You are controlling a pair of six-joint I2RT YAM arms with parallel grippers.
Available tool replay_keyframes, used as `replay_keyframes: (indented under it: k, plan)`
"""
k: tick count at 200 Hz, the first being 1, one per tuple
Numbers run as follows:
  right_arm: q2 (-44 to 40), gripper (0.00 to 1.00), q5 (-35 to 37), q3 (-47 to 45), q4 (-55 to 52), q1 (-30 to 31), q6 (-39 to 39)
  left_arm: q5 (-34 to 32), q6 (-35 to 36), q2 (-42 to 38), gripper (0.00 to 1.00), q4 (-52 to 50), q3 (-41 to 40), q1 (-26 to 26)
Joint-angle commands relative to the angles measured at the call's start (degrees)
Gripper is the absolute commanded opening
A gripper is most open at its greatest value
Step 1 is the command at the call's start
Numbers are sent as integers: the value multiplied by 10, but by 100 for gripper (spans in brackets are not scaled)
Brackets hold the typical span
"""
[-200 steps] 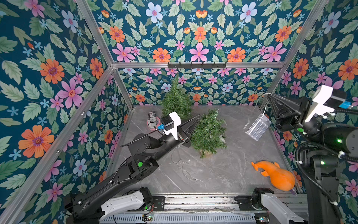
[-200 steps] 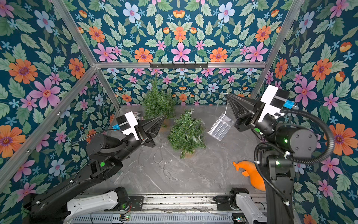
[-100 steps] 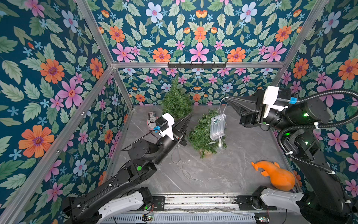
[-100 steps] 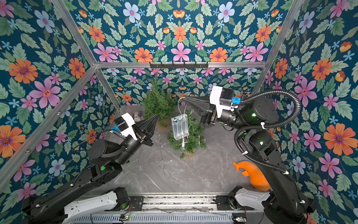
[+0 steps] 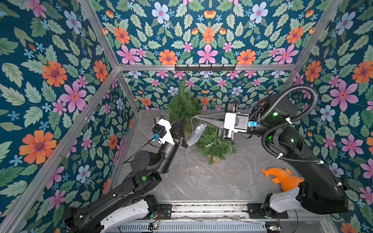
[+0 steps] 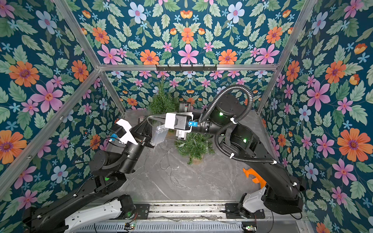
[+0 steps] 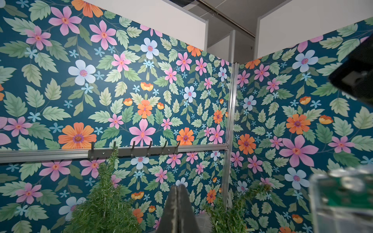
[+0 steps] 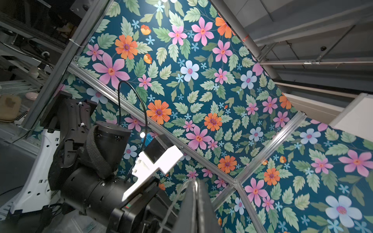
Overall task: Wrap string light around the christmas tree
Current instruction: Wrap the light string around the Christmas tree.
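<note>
The likeliest trouble is the clear battery box (image 5: 196,134) dangling from the string light (image 5: 186,161) under the right gripper (image 5: 201,118). It hangs just beside the left gripper (image 5: 182,124), so a fast sweep could snag it there. It could also tug over the nearer tree (image 5: 217,144), where some wire seems to lie. Slack wire sprawls on the table (image 5: 232,181) beside that tree and could tangle. Both grippers have their 2 fingers pressed together. The right pinches the wire at its tip. You can see nothing between the left's.

Both top views look steeply down from the front; wrist cameras tilt upward, left sharing the dark metal hook rail (image 5: 204,67) (image 7: 133,150).
</note>
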Motion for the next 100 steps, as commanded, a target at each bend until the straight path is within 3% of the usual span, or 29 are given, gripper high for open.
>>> replay_keyframes:
  k: [1, 42, 82, 100]
  plan:
    - [23, 0, 26, 26, -4, 6, -70, -36, 22, -6, 1, 26, -8, 0]
    - [86, 0, 91, 70, -2, 6, -153, -93, 34, -13, 1, 73, -31, 0]
    - [164, 0, 155, 114, -6, 3, -225, -216, 66, -5, 1, 146, -58, 1]
    - [197, 0, 171, 146, -19, -5, -248, -235, 79, 6, 1, 148, -57, 1]
